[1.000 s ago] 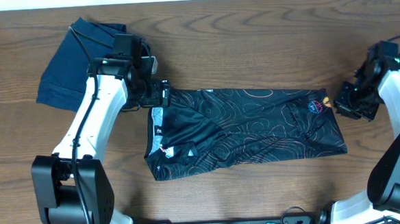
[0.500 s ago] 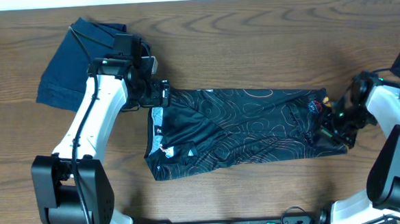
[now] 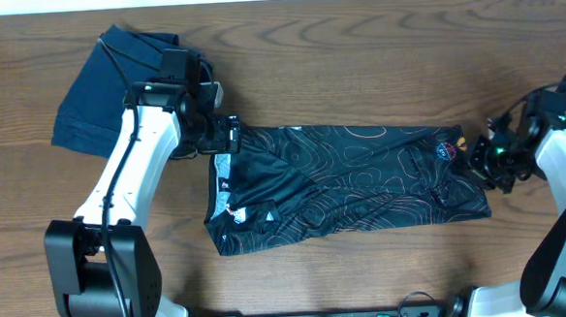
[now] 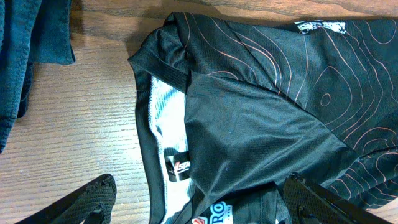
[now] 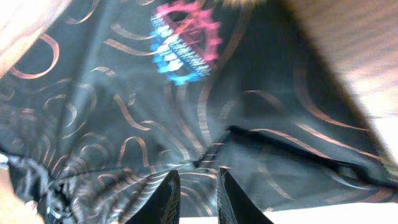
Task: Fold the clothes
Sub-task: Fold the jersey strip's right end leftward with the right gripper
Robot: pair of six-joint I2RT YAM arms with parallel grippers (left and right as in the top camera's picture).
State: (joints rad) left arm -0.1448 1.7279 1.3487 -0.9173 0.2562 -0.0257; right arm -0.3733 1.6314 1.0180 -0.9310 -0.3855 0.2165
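Right gripper (image 3: 494,157) has drawn back from the lower right corner of the black jersey (image 3: 352,179) to its right edge, fingers (image 5: 166,198) narrowly parted, pinching nothing, the cloth directly beneath them. Left gripper (image 4: 205,208) hangs spread wide over the jersey's collar end, empty, with the navy garment (image 3: 95,86) just beyond.

The wooden table (image 3: 356,67) bears a black jersey (image 3: 361,174) and navy garment (image 3: 85,91).
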